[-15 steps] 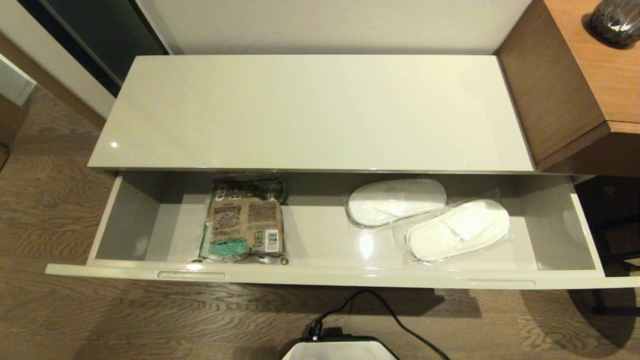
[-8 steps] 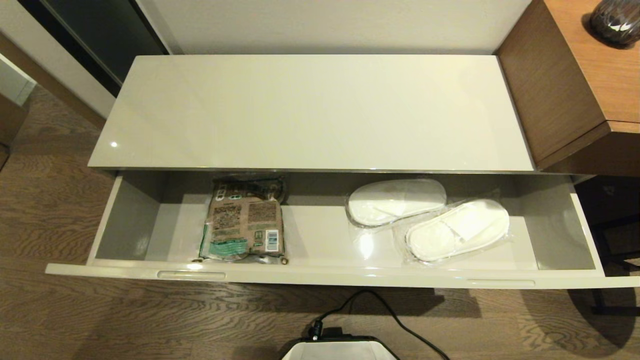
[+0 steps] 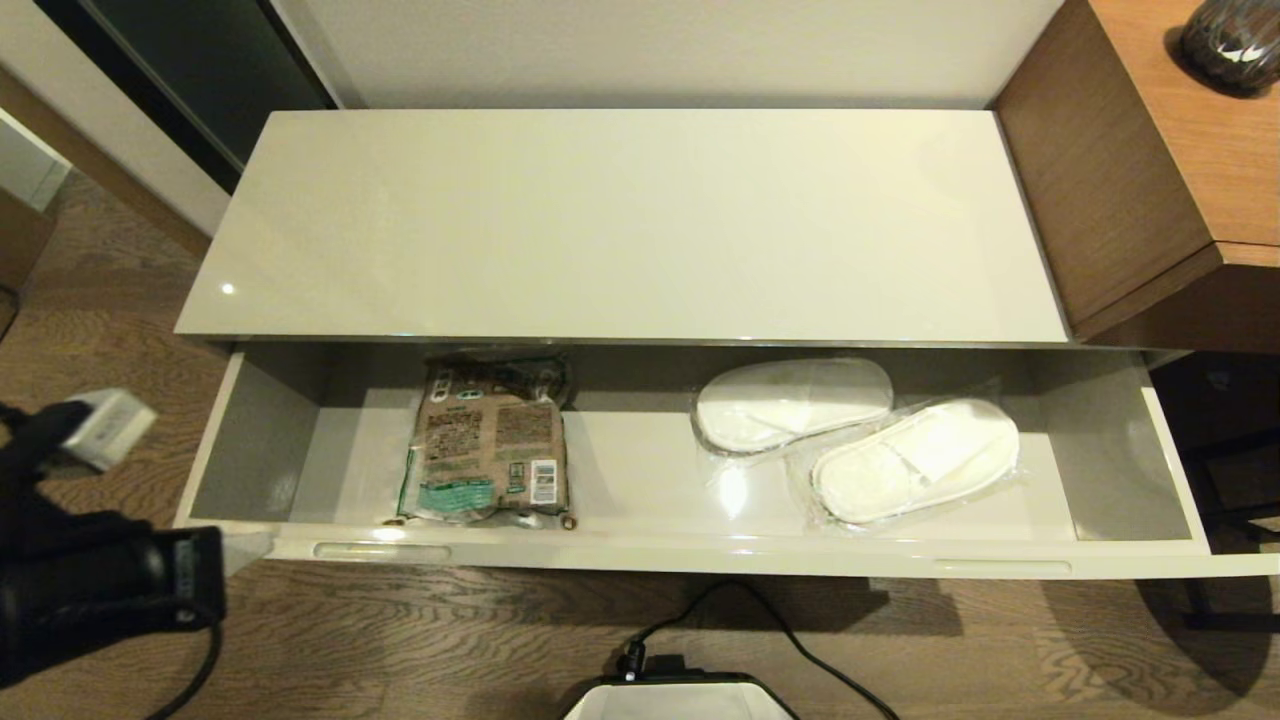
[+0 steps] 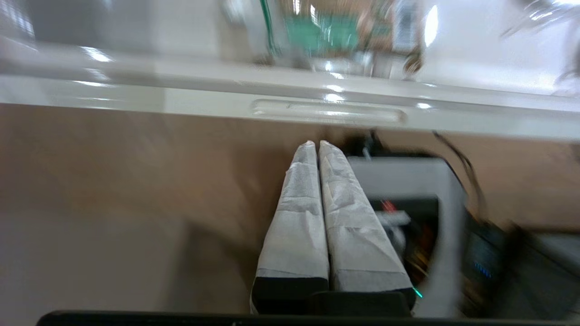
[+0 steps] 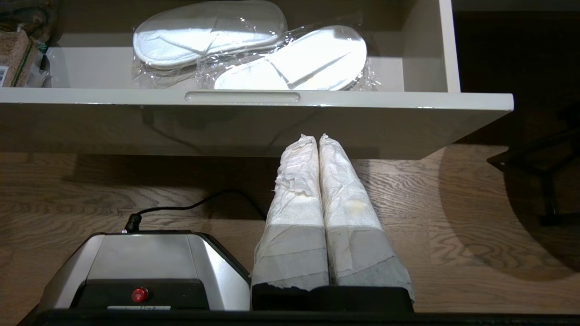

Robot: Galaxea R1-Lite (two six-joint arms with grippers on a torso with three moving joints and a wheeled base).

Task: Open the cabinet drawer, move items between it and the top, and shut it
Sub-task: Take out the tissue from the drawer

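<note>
left gripper (image 4: 317, 144) closed and empty, half cut off beside the open cabinet drawer (image 3: 700, 550); right gripper (image 5: 317, 136) closed.

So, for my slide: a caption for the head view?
Left gripper beside open beige drawer holding wrapped white slippers and brown-and-green packet.

You have one cabinet drawer (image 3: 255, 450) pulled out, with two long recessed slots in its front edge, one toward each end. Inside it you can count two white slippers (image 3: 855, 440), each in clear wrap, and one brown-and-green printed packet (image 3: 488, 445): three items in all. Above it sits one glossy cream top (image 3: 620, 225), and nothing can be counted on it. You see one brown wood-grain counter (image 3: 1190, 150) beside the cabinet, carrying one dark rounded object (image 3: 1230, 42). One black cable (image 3: 760, 625) trails across the floor.
</note>
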